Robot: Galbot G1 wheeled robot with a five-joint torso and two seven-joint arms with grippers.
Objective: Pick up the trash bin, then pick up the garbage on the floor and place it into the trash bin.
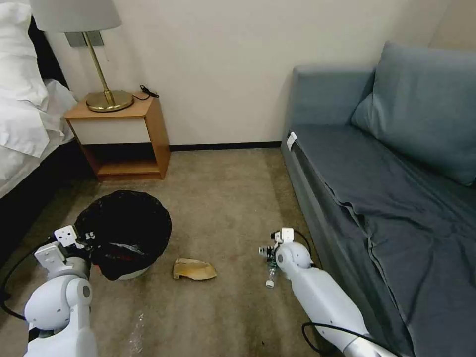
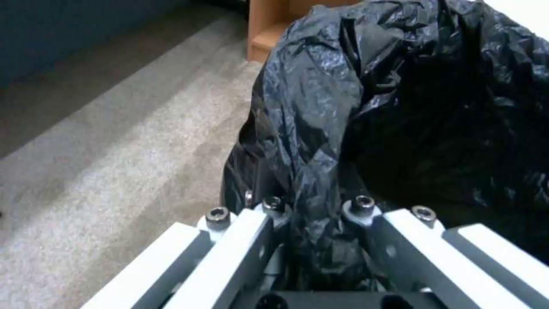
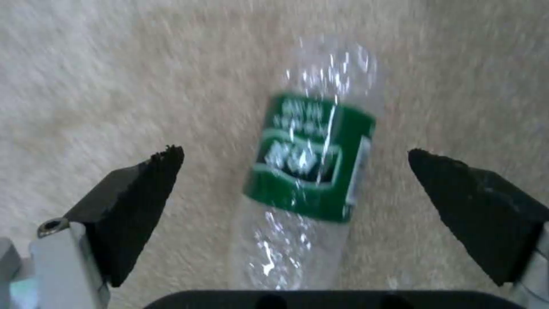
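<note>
The trash bin [image 1: 124, 230], white with a glossy black bag liner [image 2: 354, 107], is at the left on the carpet. My left gripper [image 1: 84, 244] is shut on its near rim, and the bag is pinched between the fingers [image 2: 251, 223]. A tan cardboard scrap [image 1: 193, 269] lies on the floor just right of the bin. A clear bottle with a green label [image 3: 312, 159] lies on the carpet further right [image 1: 270, 275]. My right gripper [image 3: 294, 171] is low over it and open, one black pad [image 3: 143, 189] on each side, not touching it.
A blue-grey sofa [image 1: 377, 188] lines the right side, close to my right arm. A wooden nightstand [image 1: 124, 134] with a brass lamp [image 1: 106, 94] stands against the back wall. A bed [image 1: 25, 114] is at the left. Open carpet lies between bin and sofa.
</note>
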